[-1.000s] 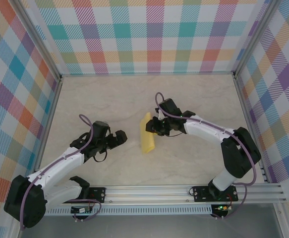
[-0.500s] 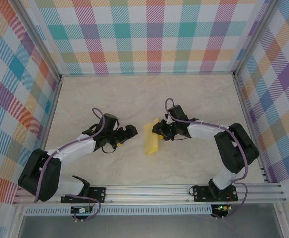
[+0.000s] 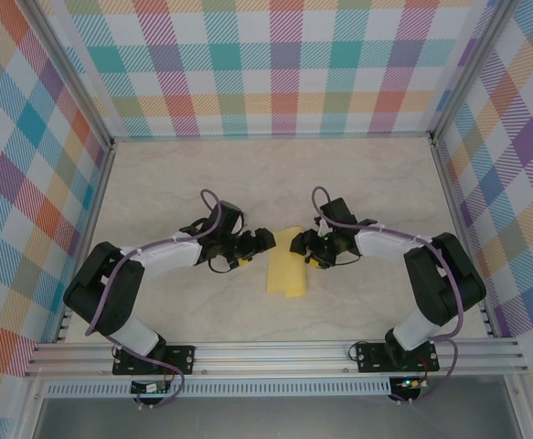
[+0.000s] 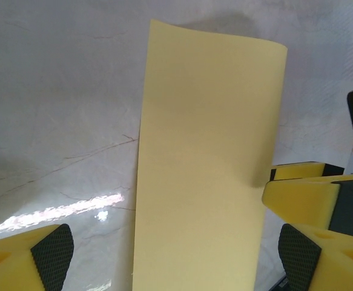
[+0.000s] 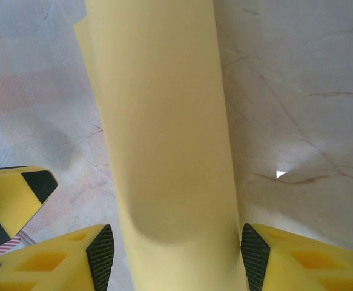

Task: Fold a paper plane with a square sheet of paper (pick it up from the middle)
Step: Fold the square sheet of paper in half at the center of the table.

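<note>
Over that last second the left arm had reached in from the left, so its gripper [image 3: 266,241] now sat just beside the bright-yellow thin paper sheet [image 3: 287,274], where before it hung well back. The right gripper [image 3: 295,244] had drawn a little towards the right and near side, taking the sheet with it. The paper had been standing up as a narrow sliver; now it lay lower and showed a broader face near the middle of the pale marbled tabletop [image 3: 175,183]. To my eye that meant both arms were finally placed at the sheet's far end, with the paper already folded over on itself.

From the left wrist the fingers stood wide apart, nothing between the pads, and the sheet [image 4: 206,170] stretched away flat and plain. From the right wrist the paper [image 5: 170,151] bowed upward like a shallow arch, spanning the gap between the two pads [image 5: 100,248]. They met its edges, but whether they were truly squeezing it I could not tell
</note>
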### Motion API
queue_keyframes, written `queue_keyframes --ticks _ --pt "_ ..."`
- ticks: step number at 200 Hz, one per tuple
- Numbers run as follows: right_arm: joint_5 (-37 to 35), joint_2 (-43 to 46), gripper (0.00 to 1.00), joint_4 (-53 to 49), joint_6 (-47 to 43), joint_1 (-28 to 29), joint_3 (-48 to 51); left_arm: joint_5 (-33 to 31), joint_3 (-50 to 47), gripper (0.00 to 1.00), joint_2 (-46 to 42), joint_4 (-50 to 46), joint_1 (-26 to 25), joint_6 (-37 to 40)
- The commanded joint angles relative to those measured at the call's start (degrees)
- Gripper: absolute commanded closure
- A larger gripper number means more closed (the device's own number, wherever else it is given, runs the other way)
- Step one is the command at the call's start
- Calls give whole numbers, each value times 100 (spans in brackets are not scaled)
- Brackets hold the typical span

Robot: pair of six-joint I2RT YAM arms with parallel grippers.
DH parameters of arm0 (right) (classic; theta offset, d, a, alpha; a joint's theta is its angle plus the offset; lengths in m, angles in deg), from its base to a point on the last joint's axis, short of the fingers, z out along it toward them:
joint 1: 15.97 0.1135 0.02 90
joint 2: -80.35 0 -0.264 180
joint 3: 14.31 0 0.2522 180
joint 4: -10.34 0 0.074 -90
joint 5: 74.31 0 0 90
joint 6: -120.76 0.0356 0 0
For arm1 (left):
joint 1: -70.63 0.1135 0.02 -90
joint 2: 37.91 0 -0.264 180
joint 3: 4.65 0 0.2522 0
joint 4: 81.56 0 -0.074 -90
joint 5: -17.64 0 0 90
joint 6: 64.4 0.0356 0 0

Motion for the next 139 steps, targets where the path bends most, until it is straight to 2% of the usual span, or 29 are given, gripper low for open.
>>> queue_keyframes --ticks 1,25,45,59,83,111,139 --pt "156 178 39 -330 -374 -139 177 29 213 11 187 -106 -101 -43" --pt "178 205 38 -385 -436 -239 269 65 350 14 382 -137 -196 -28" --pt "528 172 38 -114 -440 -287 389 16 466 16 538 -251 -273 -41" --pt "546 148 33 -162 -486 -290 377 -26 540 16 629 -304 -329 -21" --pt "724 331 31 -131 -487 -288 380 -97 580 17 706 -343 -418 -54" --pt "560 588 21 -486 -752 -281 254 -416 593 18 625 -524 -472 -74" --pt "466 373 18 -805 -918 -157 -54 -864 493 18 345 -628 -481 -124"
